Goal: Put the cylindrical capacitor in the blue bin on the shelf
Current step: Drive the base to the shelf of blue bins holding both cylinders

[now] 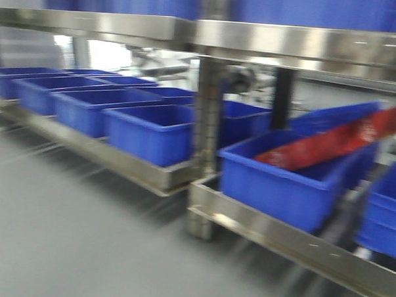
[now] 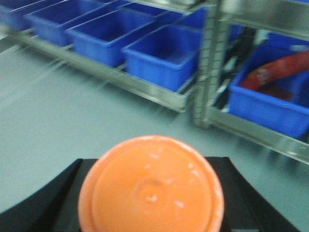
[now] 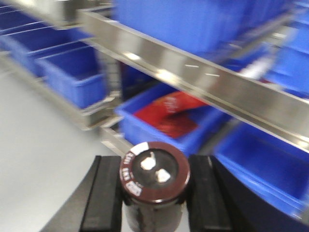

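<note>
We see the shelf [image 1: 255, 39] standing on the floor [image 1: 63, 235], its upright post [image 1: 207, 122] splitting the lower tier; left of the post a row of bins [image 1: 88, 107] sits side by side; right of it a bin [image 1: 282, 185] holds a packet [image 1: 336, 145] lying aslant, with further bins beside and behind; the capacitor [image 3: 154, 176] stands between the fingers of the right gripper [image 3: 154, 162], facing that bin; a round-topped object [image 2: 150, 193] sits between the fingers of the left gripper [image 2: 152, 166]

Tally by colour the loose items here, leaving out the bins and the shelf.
Orange: 1, round item in the left gripper.
Dark brown: 1, capacitor in the right gripper.
Red: 1, bag lying in a bin.
Total: 3.
</note>
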`<state>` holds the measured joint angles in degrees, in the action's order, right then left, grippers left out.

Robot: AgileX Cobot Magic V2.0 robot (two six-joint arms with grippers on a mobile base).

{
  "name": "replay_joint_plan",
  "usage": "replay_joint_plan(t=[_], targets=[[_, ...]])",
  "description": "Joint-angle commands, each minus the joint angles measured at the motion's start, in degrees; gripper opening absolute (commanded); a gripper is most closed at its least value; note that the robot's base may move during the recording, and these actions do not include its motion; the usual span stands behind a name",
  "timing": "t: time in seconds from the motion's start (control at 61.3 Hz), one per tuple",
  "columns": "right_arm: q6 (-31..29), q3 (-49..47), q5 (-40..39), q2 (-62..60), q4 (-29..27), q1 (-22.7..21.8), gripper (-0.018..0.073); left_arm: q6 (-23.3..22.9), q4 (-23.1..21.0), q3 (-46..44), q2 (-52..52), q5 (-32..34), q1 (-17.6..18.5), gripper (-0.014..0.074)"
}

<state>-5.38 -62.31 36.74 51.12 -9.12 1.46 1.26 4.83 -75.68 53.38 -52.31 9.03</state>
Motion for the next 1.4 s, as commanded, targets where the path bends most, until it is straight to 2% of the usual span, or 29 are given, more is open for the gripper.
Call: replay_joint_plan(t=[0.0,1.387], targets=[[-0.03,-0.57,-1.3,-0.37,0.34,-0.05,-0.0162,0.03,-0.11,-0.51,-0.15,1.05,0.27,-0.0111],[-0.03,-0.57,-1.3,-0.37,0.34,-0.05,-0.0162,0.03,-0.11,-0.51,-0.15,1.05,0.27,-0.0111]])
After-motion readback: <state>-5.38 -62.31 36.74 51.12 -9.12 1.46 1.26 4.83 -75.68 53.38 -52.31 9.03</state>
